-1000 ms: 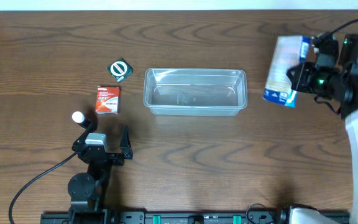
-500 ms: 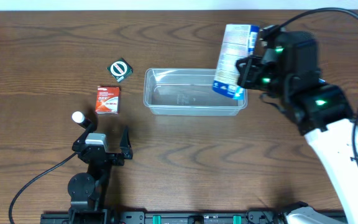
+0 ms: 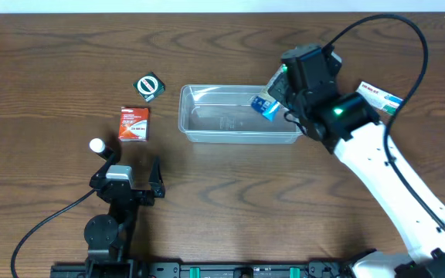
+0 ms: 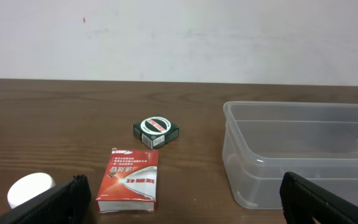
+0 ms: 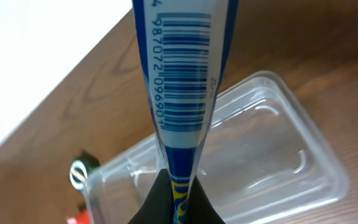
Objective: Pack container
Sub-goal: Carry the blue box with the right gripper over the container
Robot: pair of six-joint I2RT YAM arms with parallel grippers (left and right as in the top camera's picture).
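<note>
The clear plastic container (image 3: 224,121) lies in the middle of the table; it also shows in the left wrist view (image 4: 291,155) and the right wrist view (image 5: 272,155). My right gripper (image 3: 278,94) is shut on a blue and white packet (image 3: 265,106), held edge-down over the container's right end. The right wrist view shows its barcode (image 5: 182,81) above the shut fingers (image 5: 176,198). My left gripper (image 3: 134,167) is open and empty, near the table's front left (image 4: 182,202). A red packet (image 3: 134,123) and a green packet (image 3: 148,86) lie left of the container.
A white round object (image 3: 96,145) sits beside the left gripper. A white packet with blue and green print (image 3: 378,96) lies at the right, behind the right arm. In the left wrist view I see the red packet (image 4: 129,180), green packet (image 4: 156,129) and white object (image 4: 30,190).
My right arm has swung left from the table's right side and lowered, carrying the blue and white packet to the container's right end. The left arm has not moved.
</note>
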